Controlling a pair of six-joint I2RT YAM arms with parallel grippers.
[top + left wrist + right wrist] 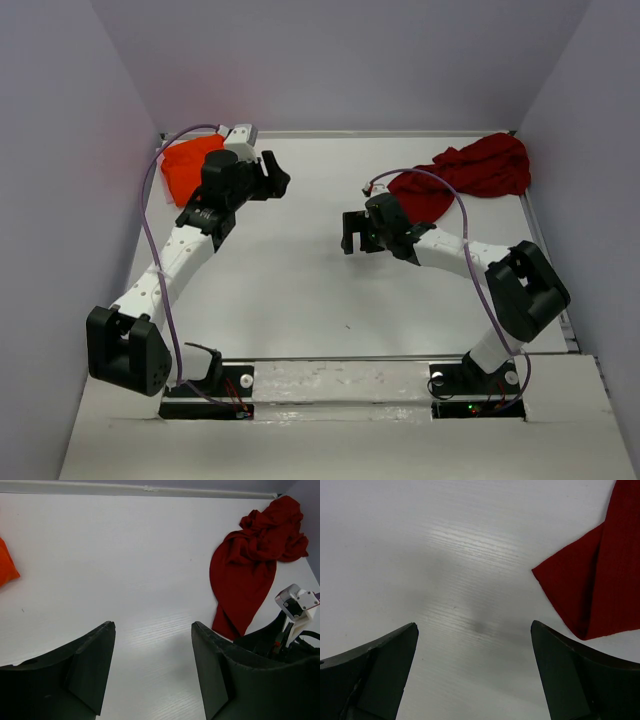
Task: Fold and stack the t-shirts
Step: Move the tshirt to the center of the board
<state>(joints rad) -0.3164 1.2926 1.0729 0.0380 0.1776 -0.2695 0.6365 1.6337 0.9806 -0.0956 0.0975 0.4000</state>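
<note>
The left gripper [275, 180] hangs empty with jaws fairly wide, and the right gripper [352, 232] hangs empty with jaws spread full, both over a white, faintly grained table [300, 290]. The red shirt [470, 172] lies crumpled in the far right corner, its tip near the right gripper, and the orange shirt [188, 165] is bunched far left. Plain pale lilac walls [350, 60] enclose three sides.

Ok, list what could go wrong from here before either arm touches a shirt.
1. The red t-shirt lies bunched in the far right corner; a pinch may catch several layers and not spread it flat.
2. The orange t-shirt sits in the far left corner, partly hidden behind the left arm; the open left tool points away from it and must turn close to the wall.
3. The purple cable on the right arm loops over the red cloth and could snag it.
</note>
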